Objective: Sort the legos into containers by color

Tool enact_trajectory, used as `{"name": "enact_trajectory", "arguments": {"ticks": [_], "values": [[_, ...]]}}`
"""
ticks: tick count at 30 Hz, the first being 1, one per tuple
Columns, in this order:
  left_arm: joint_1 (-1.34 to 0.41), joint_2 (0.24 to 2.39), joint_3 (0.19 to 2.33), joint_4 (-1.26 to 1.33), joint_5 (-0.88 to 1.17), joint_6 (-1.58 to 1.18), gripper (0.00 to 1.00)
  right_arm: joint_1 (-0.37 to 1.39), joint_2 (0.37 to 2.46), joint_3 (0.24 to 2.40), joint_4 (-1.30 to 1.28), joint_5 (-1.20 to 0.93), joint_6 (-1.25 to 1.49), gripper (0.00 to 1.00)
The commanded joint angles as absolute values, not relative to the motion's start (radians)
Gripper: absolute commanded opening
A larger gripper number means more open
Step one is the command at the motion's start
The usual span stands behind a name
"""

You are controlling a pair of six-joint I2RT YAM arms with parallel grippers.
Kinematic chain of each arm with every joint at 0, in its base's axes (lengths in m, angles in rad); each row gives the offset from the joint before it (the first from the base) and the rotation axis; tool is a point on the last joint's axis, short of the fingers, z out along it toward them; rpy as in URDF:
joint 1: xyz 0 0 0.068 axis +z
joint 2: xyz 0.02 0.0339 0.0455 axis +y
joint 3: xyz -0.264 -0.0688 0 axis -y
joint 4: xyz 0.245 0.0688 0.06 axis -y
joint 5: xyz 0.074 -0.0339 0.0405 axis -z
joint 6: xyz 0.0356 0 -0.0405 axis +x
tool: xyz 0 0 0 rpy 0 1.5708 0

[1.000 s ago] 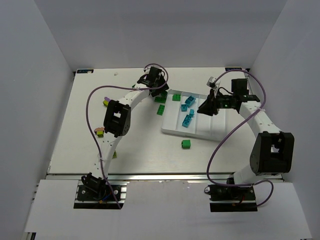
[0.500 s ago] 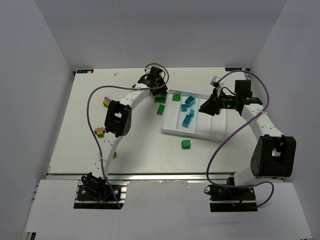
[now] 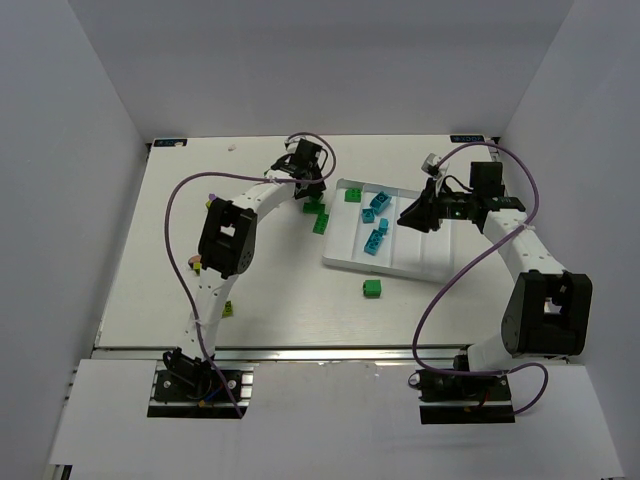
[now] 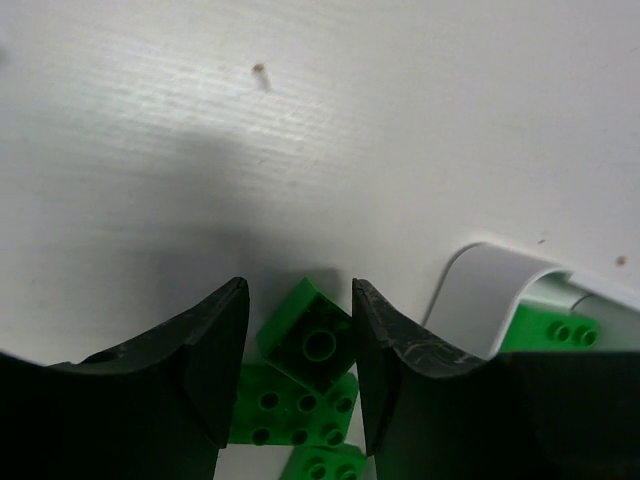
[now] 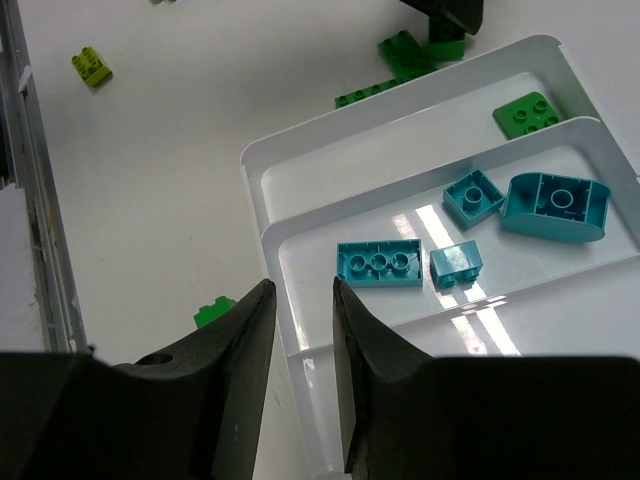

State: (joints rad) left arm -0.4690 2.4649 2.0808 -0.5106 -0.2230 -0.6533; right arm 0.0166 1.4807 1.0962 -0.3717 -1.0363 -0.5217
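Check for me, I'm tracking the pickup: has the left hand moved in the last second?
Yes. The left hand shifted slightly left, away from the tray.

On my feed the white surface (image 3: 270, 290) sits inside a plain, pale grey enclosure. A back wall (image 3: 320, 70) rises beyond its far edge, a left wall (image 3: 70, 220) and a right wall (image 3: 590, 160) flank it. A metal rail (image 3: 330, 352) runs along its near edge, catching glare. The light is soft and even.

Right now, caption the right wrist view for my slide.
Right gripper hovers open over the tray: four teal bricks in one compartment, one green brick in the next.
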Motion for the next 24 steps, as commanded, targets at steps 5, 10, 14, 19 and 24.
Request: {"name": "enact_trajectory", "arguments": {"ticks": [5, 10, 14, 19, 24], "values": [[-0.460, 2.353, 1.893, -0.577, -0.259, -0.592, 0.56, 0.011, 1.445, 1.086, -0.350, -1.074, -0.508, 0.35], [-0.460, 2.341, 1.879, -0.548, -0.192, -0.565, 0.71, 0.012, 1.442, 1.088, -0.350, -1.074, -0.505, 0.35], [-0.460, 2.341, 1.873, -0.532, -0.131, -0.523, 0.75, 0.011, 1.440, 1.086, -0.354, -1.074, -0.509, 0.35], [-0.459, 2.327, 1.858, -0.528, -0.110, -0.491, 0.74, 0.011, 1.437, 1.080, -0.356, -1.074, -0.508, 0.35], [-0.459, 2.299, 1.797, -0.526, -0.120, -0.500, 0.68, 0.011, 1.437, 1.077, -0.356, -1.071, -0.509, 0.35]]}}
